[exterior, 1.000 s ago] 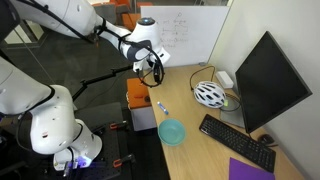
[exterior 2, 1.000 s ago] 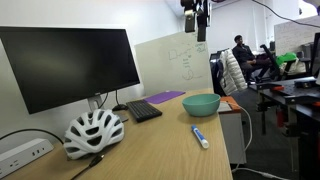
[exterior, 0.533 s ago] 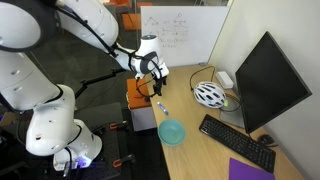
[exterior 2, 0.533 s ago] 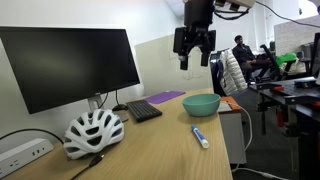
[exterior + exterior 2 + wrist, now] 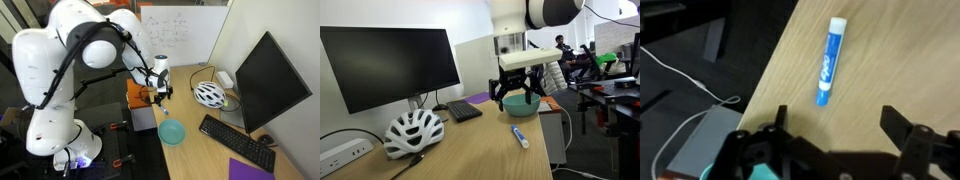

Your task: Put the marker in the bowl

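Pincer (image 5: pixel 517 104) lower, above marker (image 5: pixel 520 137).

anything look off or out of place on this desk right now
Nothing is spilled or damaged. A white-and-black bicycle helmet sits on the wooden desk beside the black monitor, unusual among office gear, and the blue-and-white marker lies loose on the bare wood, outside the round teal-green bowl.

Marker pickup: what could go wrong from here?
1. The marker lies near the table edge; a glancing touch from the open end effector might roll it off.
2. It's thin and lies flat, so the end effector may close above it or hit the wood.
3. The bowl sits close; a descent could clip it.
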`<control>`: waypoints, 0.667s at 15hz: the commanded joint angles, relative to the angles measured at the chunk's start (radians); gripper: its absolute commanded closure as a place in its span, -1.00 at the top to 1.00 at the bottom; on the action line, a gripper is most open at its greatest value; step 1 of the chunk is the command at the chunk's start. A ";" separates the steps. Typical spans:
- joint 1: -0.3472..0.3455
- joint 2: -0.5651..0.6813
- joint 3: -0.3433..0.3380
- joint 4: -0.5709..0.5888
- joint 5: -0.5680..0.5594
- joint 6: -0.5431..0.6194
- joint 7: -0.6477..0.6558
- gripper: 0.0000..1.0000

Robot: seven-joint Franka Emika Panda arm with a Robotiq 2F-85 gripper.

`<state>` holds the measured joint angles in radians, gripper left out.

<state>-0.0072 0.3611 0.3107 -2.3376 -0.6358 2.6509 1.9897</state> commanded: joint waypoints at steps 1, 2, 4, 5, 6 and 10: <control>0.154 0.104 -0.147 0.078 0.091 0.041 0.041 1.00; 0.165 0.136 -0.157 0.094 0.127 0.068 0.011 1.00; 0.220 0.182 -0.204 0.118 0.208 0.118 -0.054 0.99; 0.250 0.194 -0.223 0.125 0.244 0.131 -0.089 0.96; 0.265 0.209 -0.230 0.128 0.286 0.148 -0.131 0.85; 0.320 0.210 -0.267 0.109 0.414 0.189 -0.242 -0.01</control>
<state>0.2786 0.5744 0.0770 -2.2160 -0.3046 2.8016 1.8270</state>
